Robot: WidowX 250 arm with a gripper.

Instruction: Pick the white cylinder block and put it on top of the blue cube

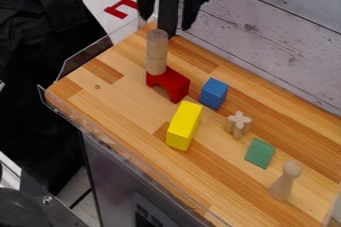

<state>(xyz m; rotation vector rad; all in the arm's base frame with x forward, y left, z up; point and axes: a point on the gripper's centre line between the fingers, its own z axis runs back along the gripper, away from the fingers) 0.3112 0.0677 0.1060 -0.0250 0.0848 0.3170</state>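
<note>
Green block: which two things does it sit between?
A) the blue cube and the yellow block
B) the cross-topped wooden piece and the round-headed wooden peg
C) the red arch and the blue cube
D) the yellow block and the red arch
B: the green block has the cross-topped piece on one side and the round-headed peg on the other.

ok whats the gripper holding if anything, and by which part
Nothing is held: the gripper is open, and the pale cylinder stands on the red arch.
</note>
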